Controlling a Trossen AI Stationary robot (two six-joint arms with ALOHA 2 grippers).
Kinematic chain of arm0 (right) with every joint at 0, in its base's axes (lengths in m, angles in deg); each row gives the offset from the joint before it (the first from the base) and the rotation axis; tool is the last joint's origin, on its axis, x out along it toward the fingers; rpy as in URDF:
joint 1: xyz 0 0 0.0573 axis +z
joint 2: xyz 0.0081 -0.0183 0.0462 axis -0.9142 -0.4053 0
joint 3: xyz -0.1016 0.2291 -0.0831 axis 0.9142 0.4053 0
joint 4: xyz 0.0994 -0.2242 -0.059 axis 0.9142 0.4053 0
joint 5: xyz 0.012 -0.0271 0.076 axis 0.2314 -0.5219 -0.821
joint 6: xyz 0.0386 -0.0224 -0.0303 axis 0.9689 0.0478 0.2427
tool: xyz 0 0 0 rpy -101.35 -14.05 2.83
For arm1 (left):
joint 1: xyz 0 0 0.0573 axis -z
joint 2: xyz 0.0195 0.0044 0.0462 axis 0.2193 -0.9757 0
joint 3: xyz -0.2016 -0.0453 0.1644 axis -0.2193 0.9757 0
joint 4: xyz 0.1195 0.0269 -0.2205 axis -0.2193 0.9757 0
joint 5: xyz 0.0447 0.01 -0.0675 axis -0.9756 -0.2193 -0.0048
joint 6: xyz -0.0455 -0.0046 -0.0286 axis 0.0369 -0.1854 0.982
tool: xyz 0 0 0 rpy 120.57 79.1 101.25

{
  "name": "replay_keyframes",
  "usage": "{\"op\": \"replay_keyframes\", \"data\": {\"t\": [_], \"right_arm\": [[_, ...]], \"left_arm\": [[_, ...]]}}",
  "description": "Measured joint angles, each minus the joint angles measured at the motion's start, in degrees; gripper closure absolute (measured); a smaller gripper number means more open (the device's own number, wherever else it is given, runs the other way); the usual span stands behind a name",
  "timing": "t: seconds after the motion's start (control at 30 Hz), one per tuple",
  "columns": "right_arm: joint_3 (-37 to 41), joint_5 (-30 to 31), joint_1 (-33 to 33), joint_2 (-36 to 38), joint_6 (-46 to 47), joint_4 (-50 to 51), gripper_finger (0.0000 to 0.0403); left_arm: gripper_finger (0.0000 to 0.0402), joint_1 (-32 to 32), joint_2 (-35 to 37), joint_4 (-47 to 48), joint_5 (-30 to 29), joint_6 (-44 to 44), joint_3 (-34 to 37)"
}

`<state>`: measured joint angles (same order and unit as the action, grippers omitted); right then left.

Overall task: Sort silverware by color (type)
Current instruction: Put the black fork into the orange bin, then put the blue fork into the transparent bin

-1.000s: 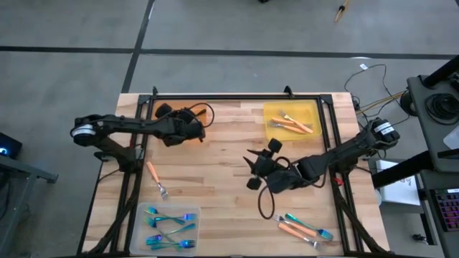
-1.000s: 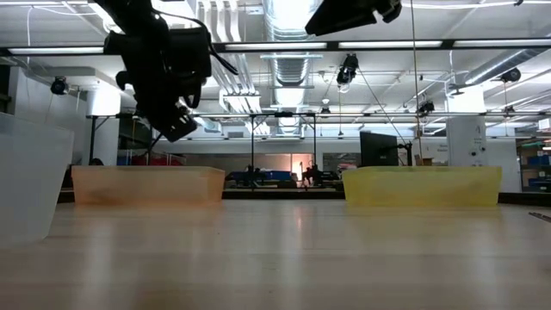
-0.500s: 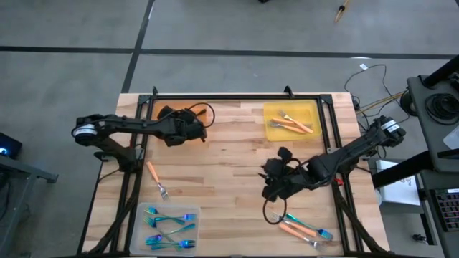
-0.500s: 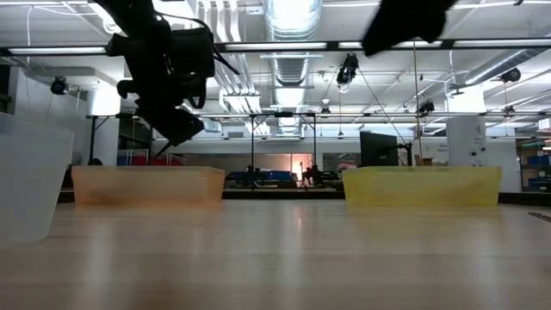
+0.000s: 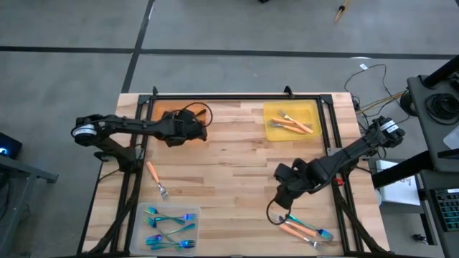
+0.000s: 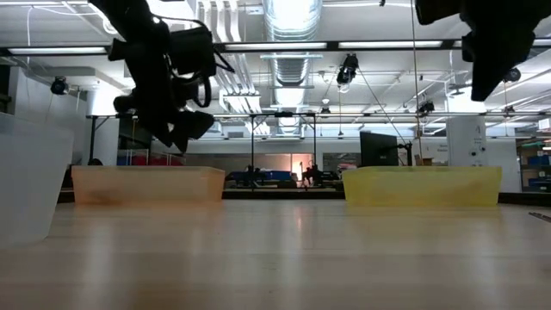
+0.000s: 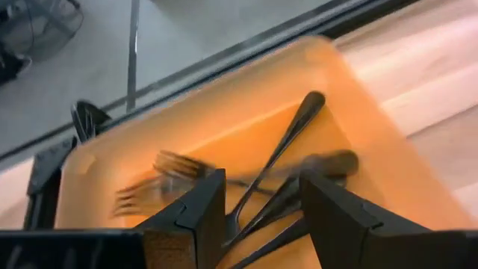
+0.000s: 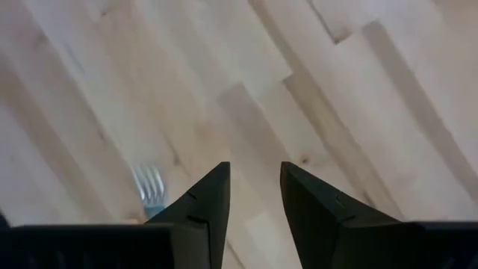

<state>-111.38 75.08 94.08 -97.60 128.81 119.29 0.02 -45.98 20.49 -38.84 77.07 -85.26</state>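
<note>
High view: right gripper (image 5: 281, 203) has moved from the table's middle toward the near right corner, above loose orange-handled forks (image 5: 297, 230) and a teal fork (image 5: 313, 230); left gripper (image 5: 195, 130) remains over the orange tray (image 5: 161, 113) at the far left. Yellow tray (image 5: 290, 119) holds orange-handled utensils (image 5: 292, 125); clear tray (image 5: 164, 227) at near left holds the blue-teal forks (image 5: 170, 229); one orange-handled fork (image 5: 156, 179) lies on the bare wooden table (image 5: 222, 165)

Low view: left gripper (image 6: 176, 129) hangs above the orange tray (image 6: 148, 184); the right arm (image 6: 495, 39) has shifted to the upper right, above the yellow tray (image 6: 422, 185). Behind lies a hall with ceiling ducts and strip lights

Left wrist view: jaws now parted, holding nothing, over dark grey metal forks (image 7: 278, 187) lying in the orange tray (image 7: 224, 112)

Right wrist view: jaws apart and empty above pale planks (image 8: 314, 90); fork tines (image 8: 151, 186) show just beside one finger (image 8: 202, 205)
</note>
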Motion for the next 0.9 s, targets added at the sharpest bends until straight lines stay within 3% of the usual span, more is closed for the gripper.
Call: {"op": "replay_keyframes", "data": {"t": [0.23,0.4,0.6,0.9], "right_arm": [[0.00,-6.92,1.85,0.00,2.05,-0.10,0.0296],[0.02,-12.87,3.79,-0.55,6.75,-0.28,0.0296],[0.24,-19.04,7.44,-4.71,12.22,-0.43,0.0298],[0.31,-26.51,10.48,-13.90,11.42,0.05,0.0298]], "left_arm": [[0.0249,3.80,0.32,-2.39,1.49,3.35,2.22],[0.0249,10.83,2.35,-15.40,3.24,-4.92,2.05],[0.0249,21.05,3.32,-32.91,9.39,-17.03,1.83],[0.0249,30.94,3.32,-40.47,10.20,-16.55,1.83]]}}
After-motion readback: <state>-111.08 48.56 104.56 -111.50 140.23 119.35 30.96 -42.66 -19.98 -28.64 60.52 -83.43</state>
